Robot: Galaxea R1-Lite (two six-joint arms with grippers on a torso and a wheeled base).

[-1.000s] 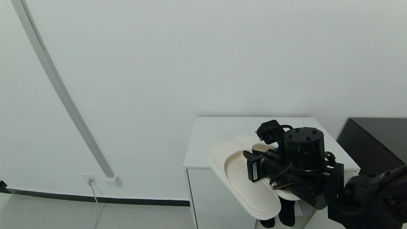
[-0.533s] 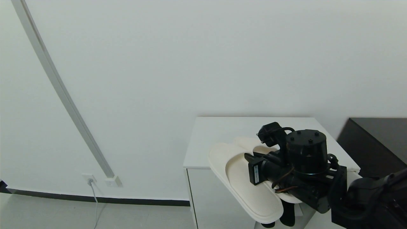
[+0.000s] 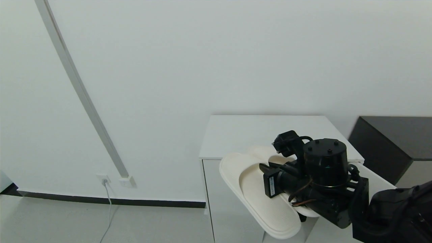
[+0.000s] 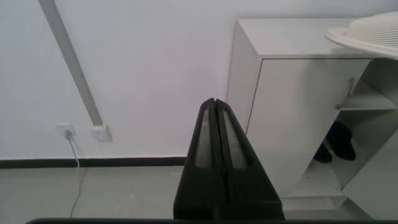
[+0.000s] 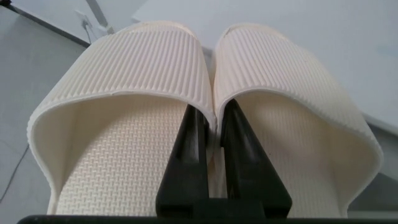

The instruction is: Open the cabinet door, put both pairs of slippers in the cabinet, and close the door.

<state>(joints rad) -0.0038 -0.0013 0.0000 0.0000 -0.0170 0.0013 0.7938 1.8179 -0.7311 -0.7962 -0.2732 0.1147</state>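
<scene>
Far left, wall [image 3: 202,50]: a grey conduit strip [image 3: 81,91] slants down it to a socket [image 3: 103,178] near the floor [image 3: 67,219]. A cable [image 3: 109,209] drops from the socket to the floor.
My left gripper [image 4: 214,107]: it hangs facing the wall, off the left side of the cabinet [image 3: 266,130] and well apart from it. I have its fingers pressed flat together with nothing between them.
Cabinet front: white, standing against the wall to the right of the socket. Its left front panel sits closed and flush.
Cabinet inside: the right half stands open, with a shelf [image 4: 367,102] across it. A dark pair [image 4: 336,142] stands on the bottom under that shelf, toward the back.
Cream slippers [image 3: 261,195]: I hold them side by side in the air before the cabinet's top front edge. Their toes point toward the wall, and the heels sit lower and nearer me. Whether the toes touch the top I cannot tell.
My right gripper [image 5: 213,112]: one finger sits under each strap. Between the two fingers I pinch the inner strap edges of both slippers together.
Door [image 4: 379,186]: a white panel angled out at the cabinet's right side, which looks like the door swung open.
Far right: a black unit [image 3: 388,141] stands near the cabinet, against the wall.
</scene>
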